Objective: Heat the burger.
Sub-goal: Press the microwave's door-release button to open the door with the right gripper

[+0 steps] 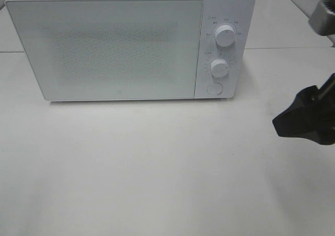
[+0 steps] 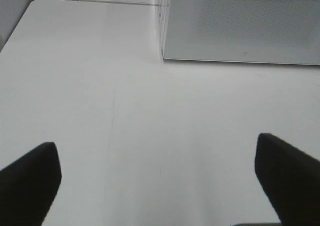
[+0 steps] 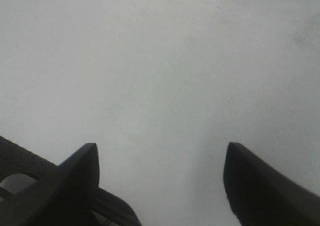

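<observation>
- Exterior view: bright, even, diffuse light; white table [image 1: 157, 168] low in contrast, greyer toward its near left corner.
- Microwave [image 1: 115, 47]: thin soft shadow along its base; door looks grainy.
- Wrist views: left fingers [image 2: 27, 183] and right fingers [image 3: 260, 186] black, soft-edged, featureless; right view dimmer and greyer.

We find the table [image 1: 157, 168] open all across the front, free to pass. The microwave [image 1: 120, 42] walls off the back, its door [image 1: 104, 47] shut. Bare table runs past both its ends. Our right gripper [image 3: 161, 146] hangs over the right side.
</observation>
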Robot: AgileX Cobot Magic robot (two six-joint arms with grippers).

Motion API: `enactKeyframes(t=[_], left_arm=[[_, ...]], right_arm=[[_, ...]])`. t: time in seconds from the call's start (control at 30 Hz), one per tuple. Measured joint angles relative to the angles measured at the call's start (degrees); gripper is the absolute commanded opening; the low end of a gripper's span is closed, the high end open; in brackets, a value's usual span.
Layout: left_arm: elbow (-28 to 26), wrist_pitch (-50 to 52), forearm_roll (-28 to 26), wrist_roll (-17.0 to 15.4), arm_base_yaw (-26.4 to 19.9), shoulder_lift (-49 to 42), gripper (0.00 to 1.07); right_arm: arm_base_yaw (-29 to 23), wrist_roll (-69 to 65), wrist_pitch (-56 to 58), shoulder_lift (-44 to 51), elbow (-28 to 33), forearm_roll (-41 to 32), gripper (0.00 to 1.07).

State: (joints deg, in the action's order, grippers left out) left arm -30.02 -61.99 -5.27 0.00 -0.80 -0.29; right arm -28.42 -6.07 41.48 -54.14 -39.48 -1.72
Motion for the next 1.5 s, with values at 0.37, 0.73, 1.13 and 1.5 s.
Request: enactKeyframes(t=[0.37,0.73,1.13,1.5], left_arm=[[0.0,0.0,0.0,0.0,0.0,0.0,1.0],[0.0,0.0,0.0,0.0,0.0,0.0,1.0],[0.0,0.0,0.0,0.0,0.0,0.0,1.0],[0.0,0.0,0.0,0.0,0.0,0.0,1.0]], right_arm=[[0.11,0.0,10.08,15.18,0.06,4.53,0.71],[11.69,1.26,14.95,30.71,5.84,5.67,0.73],[18.05,1.49,15.81,47.5,10.77,5.61,0.73],[18.62,1.49,15.81,54.37,10.77,5.56,0.73]])
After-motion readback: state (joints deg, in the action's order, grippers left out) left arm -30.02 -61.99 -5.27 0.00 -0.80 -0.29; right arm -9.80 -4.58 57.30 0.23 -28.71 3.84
